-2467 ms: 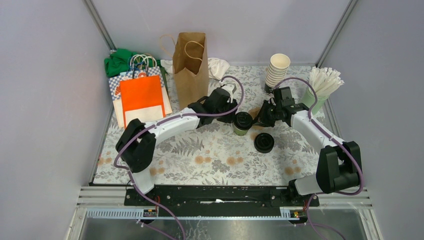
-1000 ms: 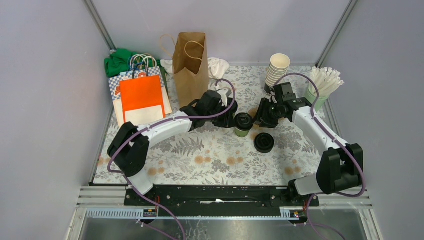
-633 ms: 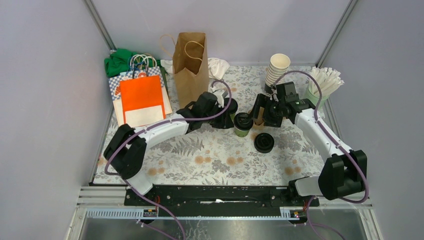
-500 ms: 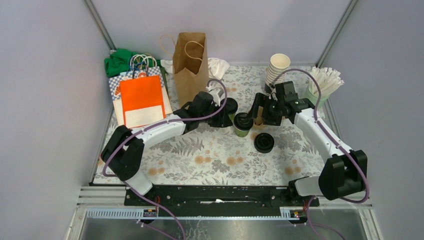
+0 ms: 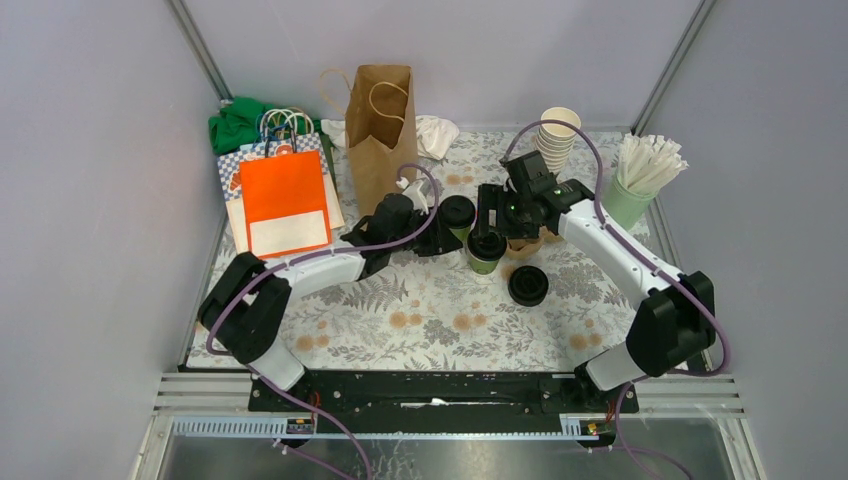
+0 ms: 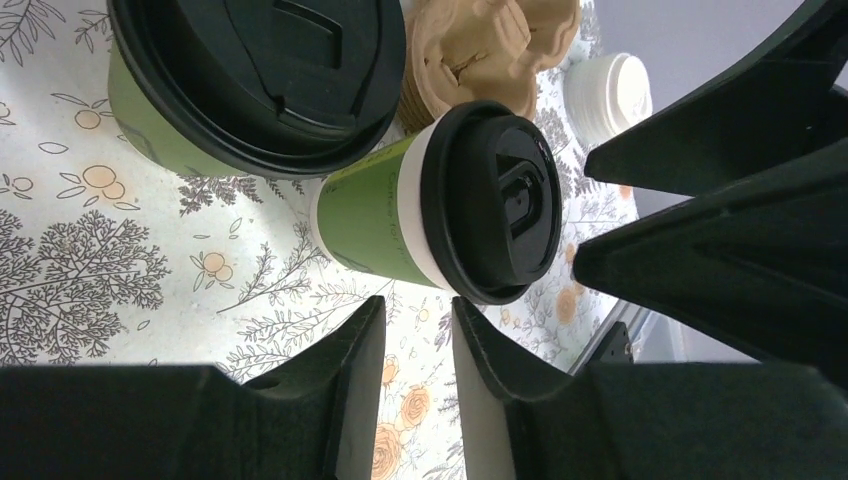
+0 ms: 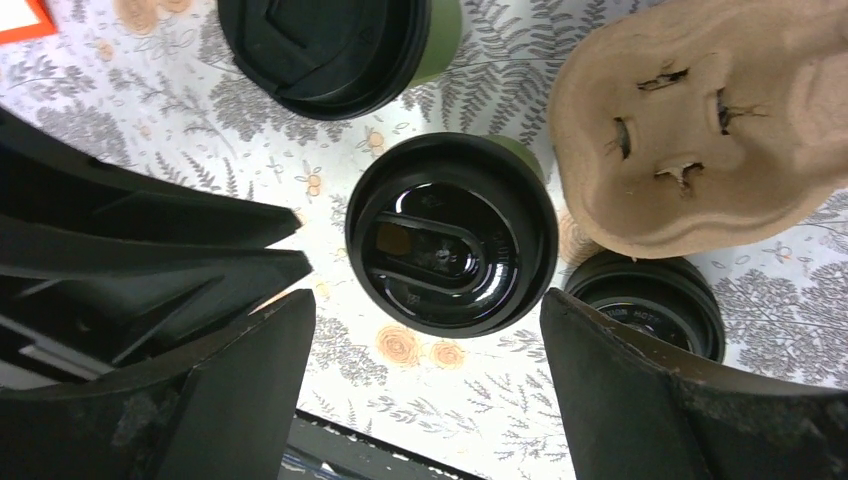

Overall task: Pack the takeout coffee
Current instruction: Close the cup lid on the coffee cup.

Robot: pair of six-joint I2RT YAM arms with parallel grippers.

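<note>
Two dark-green takeout coffee cups with black lids stand mid-table. The back cup (image 5: 458,212) (image 6: 258,80) (image 7: 325,50) stands free, just right of my left gripper (image 5: 437,232) (image 6: 418,330). That gripper's jaws stand a little apart with only tablecloth between them. The front cup (image 5: 486,250) (image 6: 450,210) (image 7: 452,235) is below my right gripper (image 5: 492,225) (image 7: 422,300), which hovers over it. Its fingers (image 7: 250,390) are spread wide to either side of the lid without touching it.
A brown pulp cup carrier (image 5: 527,243) (image 7: 700,130) lies right of the front cup, with a stack of black lids (image 5: 527,284) (image 7: 650,300) in front of it. At the back stand a brown paper bag (image 5: 382,125), an orange bag (image 5: 285,200), cream cups (image 5: 555,140) and a stick-filled pale green cup (image 5: 640,180).
My right gripper has swung left over the front cup and opened wide. My left arm has drawn back to the left, leaving the back cup standing alone.
</note>
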